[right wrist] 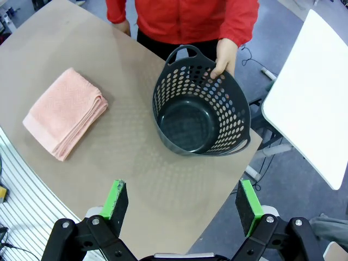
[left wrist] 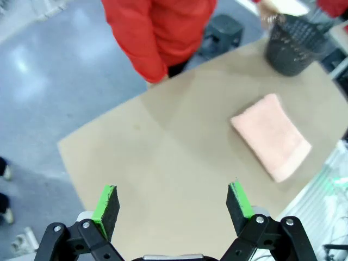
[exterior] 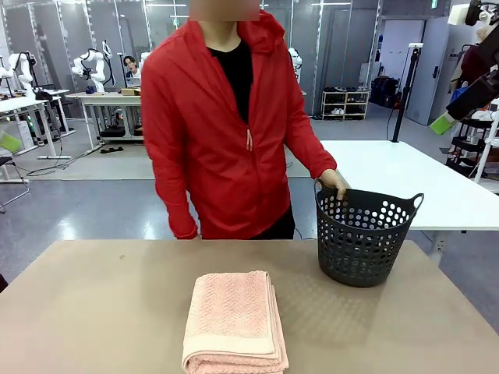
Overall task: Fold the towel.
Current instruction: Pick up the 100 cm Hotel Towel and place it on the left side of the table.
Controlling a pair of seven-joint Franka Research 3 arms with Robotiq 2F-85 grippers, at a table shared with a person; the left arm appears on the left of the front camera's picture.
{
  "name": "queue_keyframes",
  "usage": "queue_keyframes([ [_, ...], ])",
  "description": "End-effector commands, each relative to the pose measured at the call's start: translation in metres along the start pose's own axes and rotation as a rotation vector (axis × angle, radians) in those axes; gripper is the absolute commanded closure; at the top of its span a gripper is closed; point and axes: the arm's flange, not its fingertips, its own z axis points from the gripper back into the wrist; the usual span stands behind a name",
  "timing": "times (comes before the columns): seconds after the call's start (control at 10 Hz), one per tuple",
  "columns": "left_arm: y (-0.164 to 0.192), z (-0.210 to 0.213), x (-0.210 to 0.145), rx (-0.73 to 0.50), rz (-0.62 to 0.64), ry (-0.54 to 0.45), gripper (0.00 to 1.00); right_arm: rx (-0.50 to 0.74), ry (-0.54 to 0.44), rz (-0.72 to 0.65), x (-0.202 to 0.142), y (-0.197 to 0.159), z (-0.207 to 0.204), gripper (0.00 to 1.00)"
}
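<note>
Lies folded and stacked at table centre: towel (exterior: 235, 321), job seemingly done. At its two o'clock, empty basket (exterior: 363, 236), steadied at the rim by a hand (exterior: 334, 181). High and clear, jaws wide, holding nothing: left gripper (left wrist: 173, 207), right gripper (right wrist: 182, 207).

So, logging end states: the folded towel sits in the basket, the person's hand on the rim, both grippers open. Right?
Not quite. The towel lies folded on the table, beside the basket, which the right wrist view shows empty. The hand does rest on its rim, and the left gripper and right gripper are open.
</note>
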Motion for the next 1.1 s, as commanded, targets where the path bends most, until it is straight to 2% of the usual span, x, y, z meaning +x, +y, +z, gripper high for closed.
queue_keyframes([
  [0.0,0.002,-0.037,-0.017,-0.126,0.066,0.019,0.00,-0.003,0.000,-0.005,-0.001,-0.001,0.000,0.00],
  [0.2,-0.004,-0.101,-0.047,-0.240,0.132,0.091,0.00,-0.003,0.000,-0.005,-0.001,-0.001,0.000,0.00],
  [0.4,-0.012,-0.137,-0.073,-0.321,0.238,0.090,0.00,-0.003,0.000,-0.005,-0.001,-0.001,0.000,0.00],
  [0.5,-0.023,-0.164,-0.093,-0.426,0.291,0.099,0.00,-0.003,0.000,-0.005,-0.001,-0.001,0.000,0.00],
  [0.9,-0.073,-0.263,-0.142,-0.537,0.425,0.122,0.00,-0.003,0.000,-0.005,-0.001,-0.001,0.000,0.00],
  [1.0,-0.086,-0.277,-0.149,-0.532,0.453,0.096,0.00,-0.003,0.000,-0.005,-0.001,-0.001,0.000,0.00],
])
